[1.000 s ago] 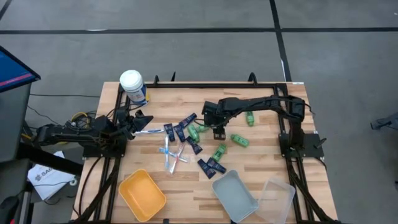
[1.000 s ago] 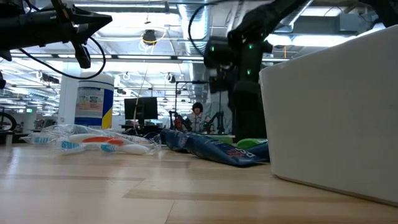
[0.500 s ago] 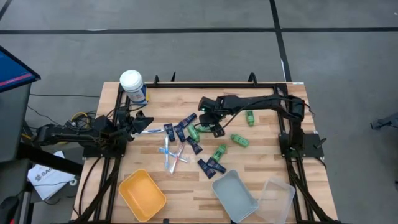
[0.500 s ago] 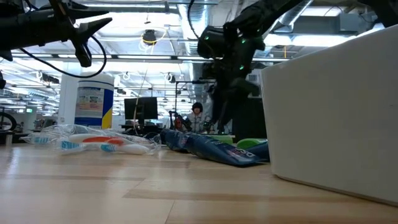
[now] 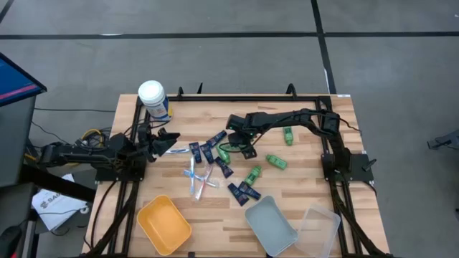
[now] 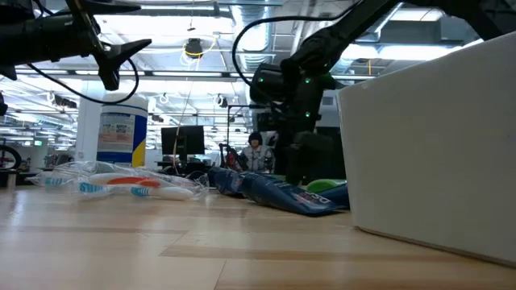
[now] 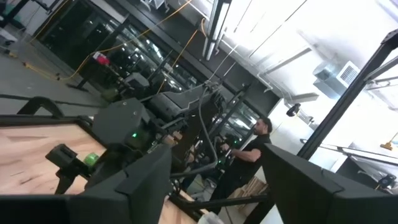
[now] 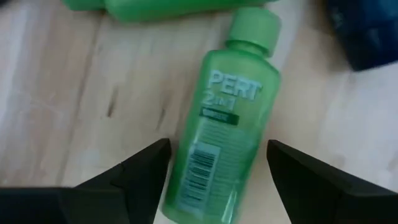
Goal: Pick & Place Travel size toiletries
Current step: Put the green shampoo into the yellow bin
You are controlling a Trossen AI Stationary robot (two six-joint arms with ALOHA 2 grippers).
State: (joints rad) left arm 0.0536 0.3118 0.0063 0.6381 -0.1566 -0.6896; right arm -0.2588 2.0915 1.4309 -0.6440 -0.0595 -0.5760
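At the left of the high view, the left gripper [image 5: 163, 140] hovers with fingers spread, holding nothing. Toothbrushes [image 5: 199, 179] and dark tubes [image 5: 206, 150] lie scattered mid-table. Right of them, the right gripper [image 5: 234, 145] sits spread around a green bottle [image 8: 224, 124] lying flat, not pinching it.

You have bare wooden counter [image 5: 308, 161] on the right, apart from two small green bottles [image 5: 277, 162]. The middle is crowded with dark navy flat tubes [image 5: 208, 152] and clear-wrapped toothbrushes [image 5: 199, 179]. Along the near edge, an orange tray [image 5: 164, 224] and grey plastic bins [image 5: 271, 226] block low passes; the white-lidded canister [image 5: 153, 99] stands at the far-left corner.
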